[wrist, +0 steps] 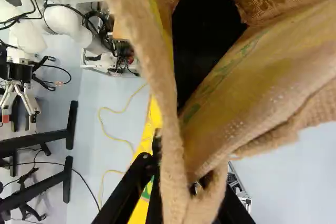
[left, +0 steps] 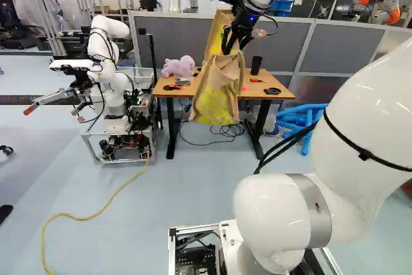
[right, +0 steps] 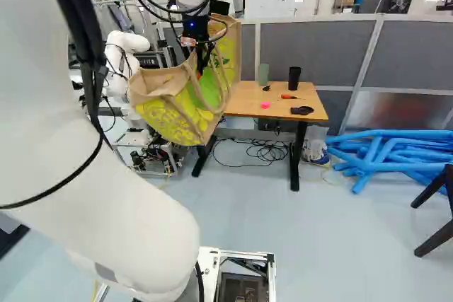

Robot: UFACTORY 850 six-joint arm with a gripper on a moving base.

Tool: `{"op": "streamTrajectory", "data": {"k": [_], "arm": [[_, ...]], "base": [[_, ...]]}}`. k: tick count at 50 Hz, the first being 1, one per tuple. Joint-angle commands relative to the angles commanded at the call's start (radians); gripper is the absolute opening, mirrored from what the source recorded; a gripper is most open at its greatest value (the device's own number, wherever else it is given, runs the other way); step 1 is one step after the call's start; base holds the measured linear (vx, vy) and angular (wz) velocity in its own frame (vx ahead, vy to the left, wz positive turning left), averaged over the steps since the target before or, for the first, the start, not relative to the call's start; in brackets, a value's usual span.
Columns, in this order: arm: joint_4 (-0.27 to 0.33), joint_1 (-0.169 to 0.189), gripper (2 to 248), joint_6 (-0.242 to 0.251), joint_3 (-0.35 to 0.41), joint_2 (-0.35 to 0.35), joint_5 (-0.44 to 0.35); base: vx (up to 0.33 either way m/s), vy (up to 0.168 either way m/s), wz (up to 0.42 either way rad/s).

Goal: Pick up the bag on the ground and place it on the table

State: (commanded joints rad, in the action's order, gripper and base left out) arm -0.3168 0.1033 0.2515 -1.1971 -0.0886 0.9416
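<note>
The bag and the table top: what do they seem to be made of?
The bag looks like coarse, matt jute or similar cloth: its woven threads and fuzzy edges show. The table top seems smooth wood or laminate, by its even tan surface; I cannot tell which.

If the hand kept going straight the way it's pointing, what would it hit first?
The hand points downward with the bag hanging from it, so the bag would probably meet the floor first, though it hides what lies directly beneath.
</note>
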Motion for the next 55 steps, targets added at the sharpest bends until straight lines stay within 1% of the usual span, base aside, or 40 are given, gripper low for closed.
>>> {"op": "streamTrajectory", "data": {"k": [13,55], "arm": [[0.0,0.0,21,0.0,0.0,0.0,0.0],[0.0,0.0,21,0.0,0.0,0.0,0.0]], "base": [[0.074,-0.001,0.016],[0.089,-0.036,0.003]]}}
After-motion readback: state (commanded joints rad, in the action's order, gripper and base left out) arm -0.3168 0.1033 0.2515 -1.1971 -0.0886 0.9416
